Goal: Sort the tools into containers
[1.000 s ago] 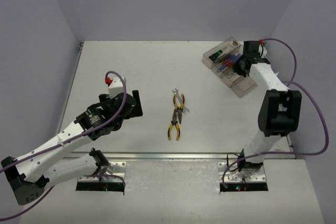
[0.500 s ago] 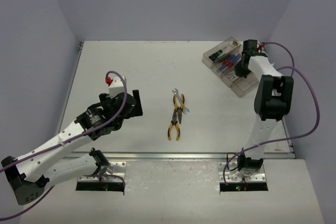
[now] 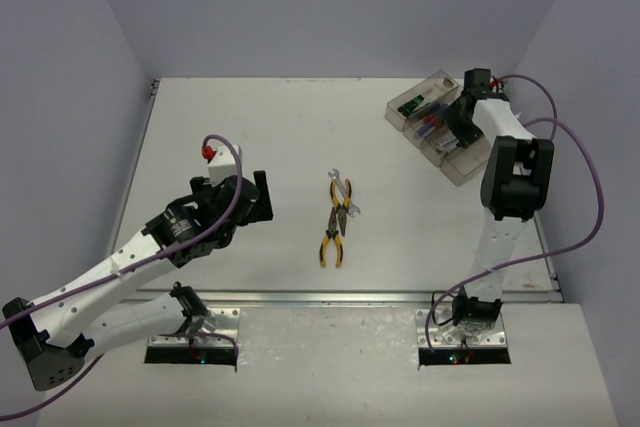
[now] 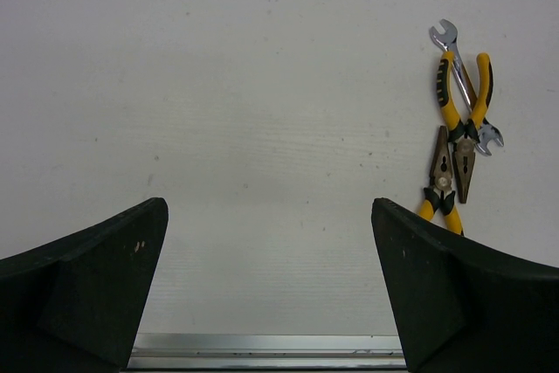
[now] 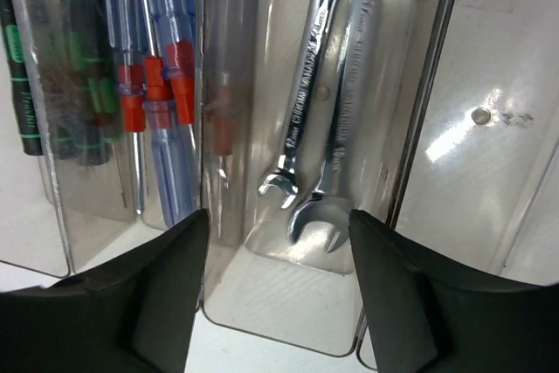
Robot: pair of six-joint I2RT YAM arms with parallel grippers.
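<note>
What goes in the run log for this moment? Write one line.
right pincer: open over bin, two wrenches inside | left pincer: open, empty, above table | unsorted: two pliers, loose wrench

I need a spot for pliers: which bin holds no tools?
The end bin beside the wrenches, farthest from the green screwdrivers; the other three all hold tools.

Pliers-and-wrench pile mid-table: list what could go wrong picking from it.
The wrench crosses one of the two pliers, whose noses overlap, so the open left claw may drag or lift several at once. The right claw, jaws apart, hangs close over the wrench bin; a skewed retreat might clip its wall.
</note>
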